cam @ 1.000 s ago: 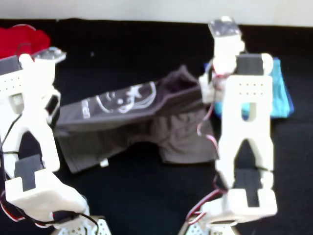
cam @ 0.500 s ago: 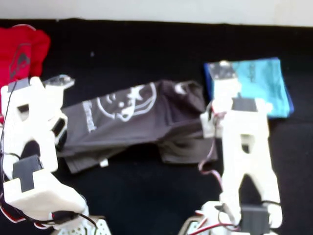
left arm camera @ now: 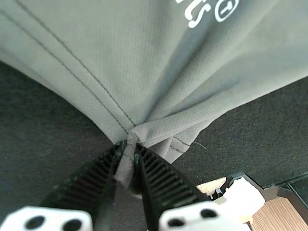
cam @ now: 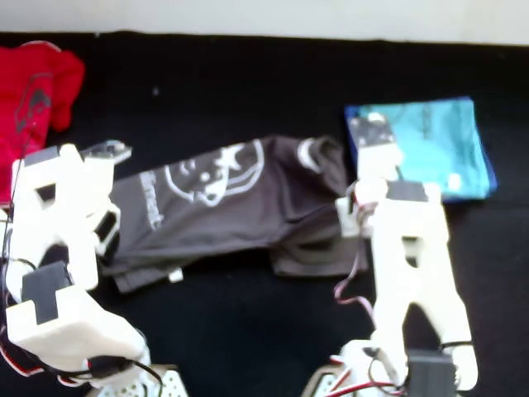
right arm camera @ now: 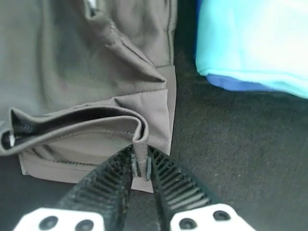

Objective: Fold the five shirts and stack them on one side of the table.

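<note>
The left gripper (left arm camera: 129,150) at nine o'clock and right gripper (right arm camera: 140,159) at three each clamp tight on the grey shirt (cam: 223,203), apparently stretching it flat for folding.

We lose the crumpled red cloth shirt (cam: 37,78) off the left edge, upper left of frame. The white left arm (cam: 58,215) covers one end of the dark grey printed shirt (cam: 223,207). We see the dark blue folded shirt (right arm camera: 236,84) mostly buried under the cyan folded shirt (cam: 438,145).
</note>
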You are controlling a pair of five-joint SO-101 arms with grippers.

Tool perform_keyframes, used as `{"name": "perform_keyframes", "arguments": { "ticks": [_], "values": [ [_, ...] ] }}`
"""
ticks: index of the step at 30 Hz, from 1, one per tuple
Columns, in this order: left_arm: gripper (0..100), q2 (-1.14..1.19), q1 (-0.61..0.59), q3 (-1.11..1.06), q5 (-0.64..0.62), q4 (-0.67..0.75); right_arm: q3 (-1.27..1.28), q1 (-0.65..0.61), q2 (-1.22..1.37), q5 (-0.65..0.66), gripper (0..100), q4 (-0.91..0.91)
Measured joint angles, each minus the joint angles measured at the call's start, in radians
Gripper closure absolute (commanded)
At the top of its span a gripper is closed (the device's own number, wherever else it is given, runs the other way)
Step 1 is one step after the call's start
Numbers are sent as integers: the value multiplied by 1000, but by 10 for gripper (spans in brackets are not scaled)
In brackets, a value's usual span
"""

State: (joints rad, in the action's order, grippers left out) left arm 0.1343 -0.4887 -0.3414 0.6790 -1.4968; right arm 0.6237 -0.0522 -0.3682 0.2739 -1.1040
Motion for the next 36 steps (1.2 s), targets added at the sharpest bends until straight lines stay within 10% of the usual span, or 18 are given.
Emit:
{"name": "perform_keyframes", "arguments": {
  "ticks": [23,29,36],
  "values": [
    [976,0,86,2,0,-40,61,63,0,81,990,18],
    [807,0,71,25,0,-77,46,26,-18,81,756,-28],
    [811,0,-9,288,0,-212,-239,-44,-121,87,757,-226]
  ]
}}
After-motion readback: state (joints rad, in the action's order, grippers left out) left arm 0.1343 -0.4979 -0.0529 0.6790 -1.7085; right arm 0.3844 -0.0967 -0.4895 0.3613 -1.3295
